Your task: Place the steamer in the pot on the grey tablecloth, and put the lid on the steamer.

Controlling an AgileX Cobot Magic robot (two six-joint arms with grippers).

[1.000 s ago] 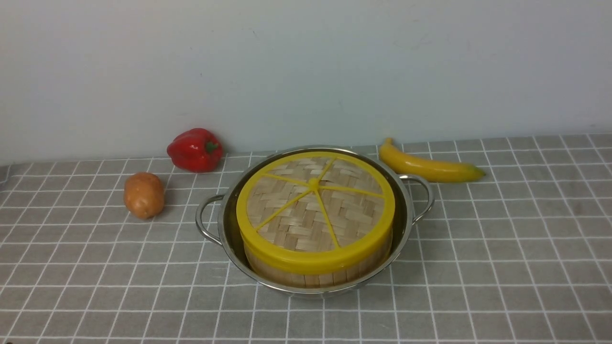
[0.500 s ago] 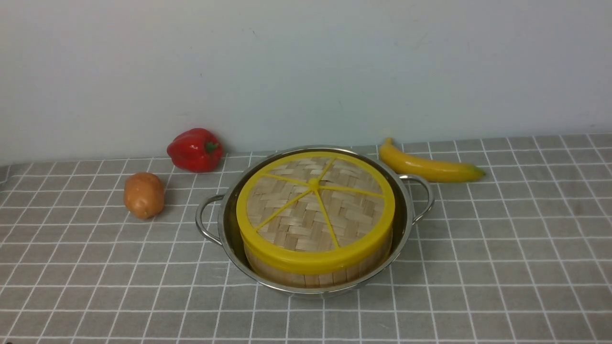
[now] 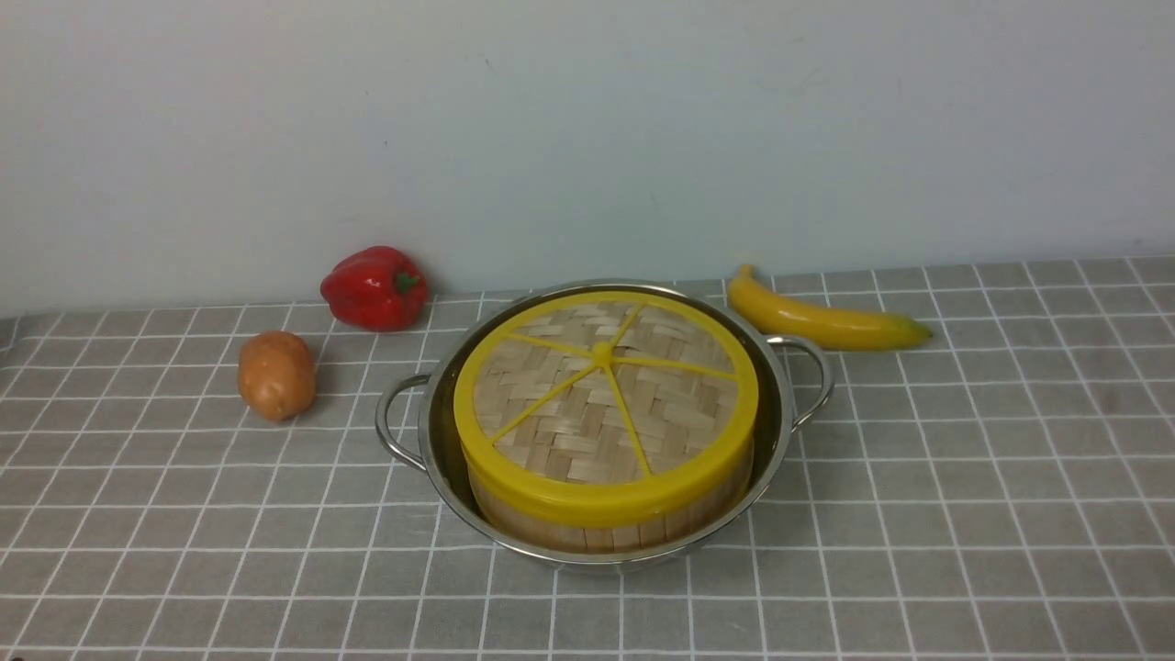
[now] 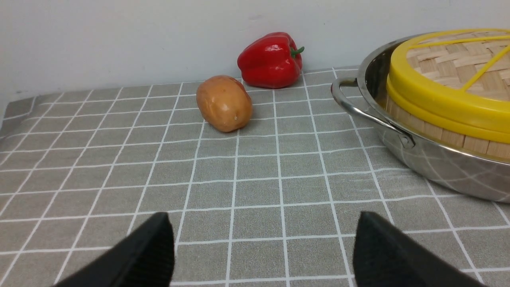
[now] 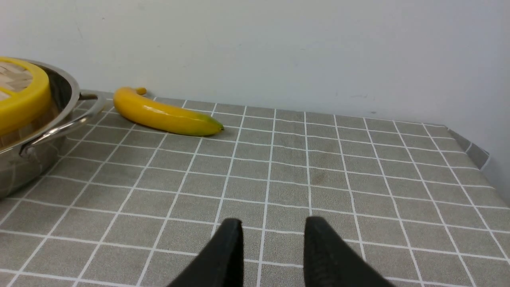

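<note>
Left gripper: you have its jaws spread wide, nothing between them, low over bare cloth on the left of the pot. Right gripper: jaws a narrow gap apart, also empty, over bare cloth on the right of the pot. Neither shows in the front view.

Grey tablecloth: covers the desk; every item below rests on it.

Pot: centre of the cloth, between your two grippers, loop handles to left and right.

Steamer: seated inside the pot, upright; only its bamboo wall shows beneath the lid, so its contents are hidden.

Lid: lies flat on top of the steamer, its yellow rim lined up with the steamer's rim all the way round as far as you can see.

Potato: left of the pot, apart from it.

Red pepper: far left, by the wall.

Banana: far right, just beyond the pot's right handle.

Status: both steps appear done, steamer in pot and lid on steamer. Nothing looks left for you to place.
</note>
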